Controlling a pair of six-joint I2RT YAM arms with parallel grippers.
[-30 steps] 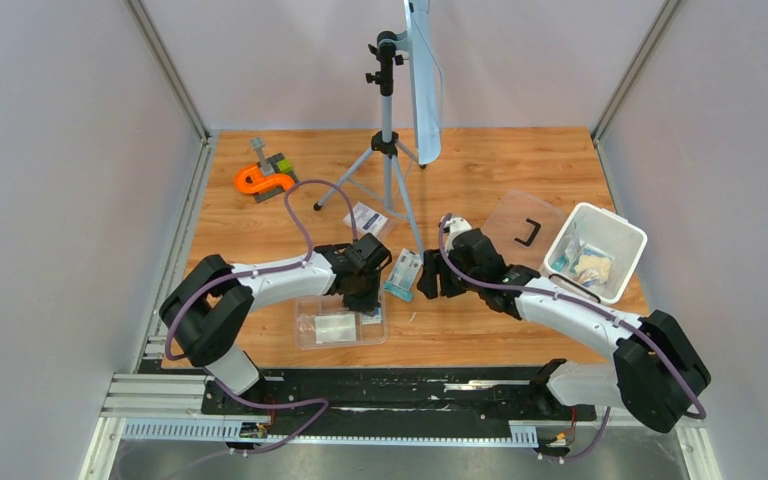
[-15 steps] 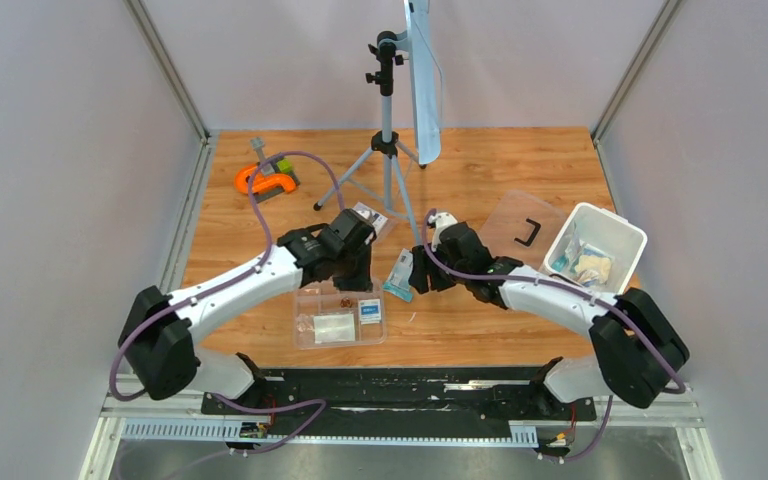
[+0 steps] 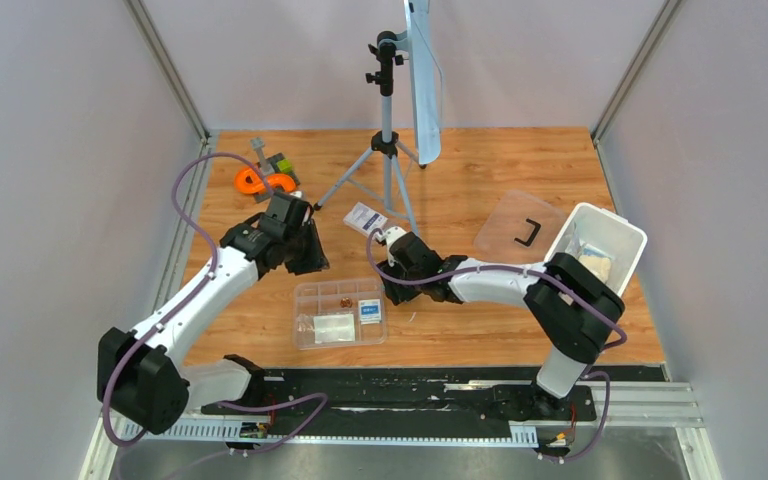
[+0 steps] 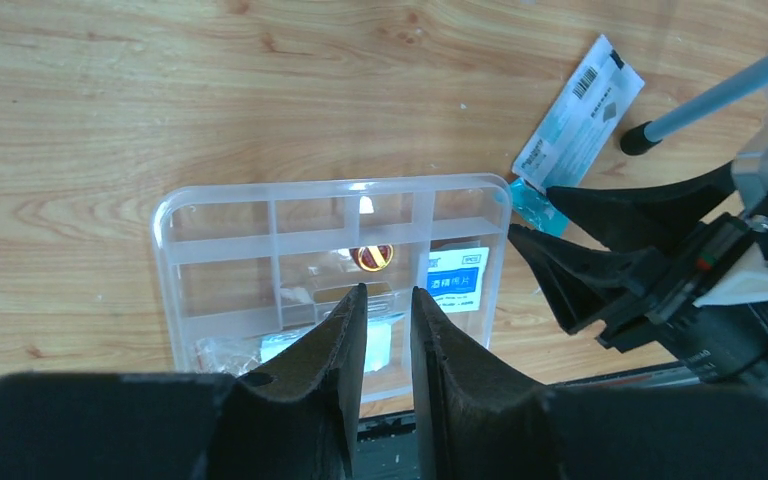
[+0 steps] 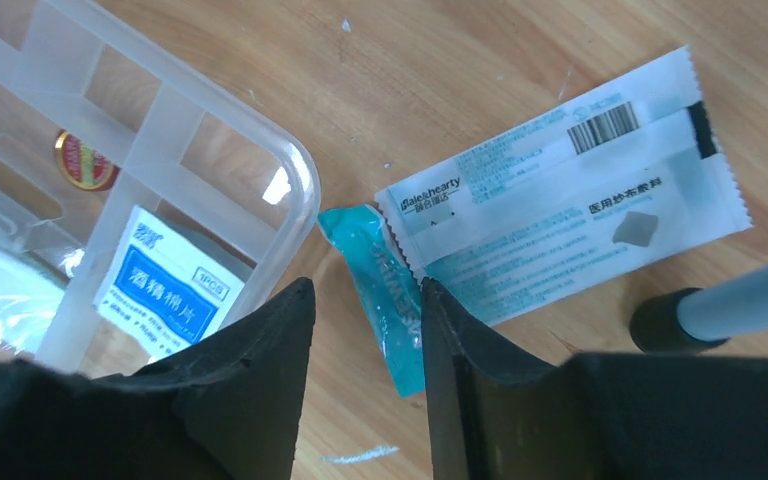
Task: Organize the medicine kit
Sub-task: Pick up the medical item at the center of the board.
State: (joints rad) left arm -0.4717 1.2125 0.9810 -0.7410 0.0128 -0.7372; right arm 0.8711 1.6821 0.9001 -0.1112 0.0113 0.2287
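Note:
The clear divided tray [image 3: 305, 330] lies near the table's front, with a blue-and-white packet [image 3: 369, 310] in its right compartment. My left gripper [image 3: 312, 262] hovers up and left of it, open and empty; in the left wrist view the left gripper [image 4: 388, 292] looks down on the tray [image 4: 210, 270]. My right gripper [image 5: 365, 300] is open, low at the tray's right corner [image 5: 295, 170]. A small teal packet [image 5: 375, 275] lies on the wood between its fingers, against the right one. A white-and-teal packet [image 5: 560, 215] overlaps it. The white tub [image 3: 615, 228] and clear lid [image 3: 505, 225] sit at the right.
A tripod [image 3: 387, 130] holding a panel stands mid-table; one foot [image 5: 660, 320] rests close to my right gripper. An orange-and-grey tool [image 3: 265, 180] lies at the back left. Another white packet [image 3: 365, 217] lies by the tripod legs.
My left gripper rose off the tray, swung back left and opened, leaving the blue-and-white packet in the tray. My right gripper moved left to the teal packet and its jaws narrowed.

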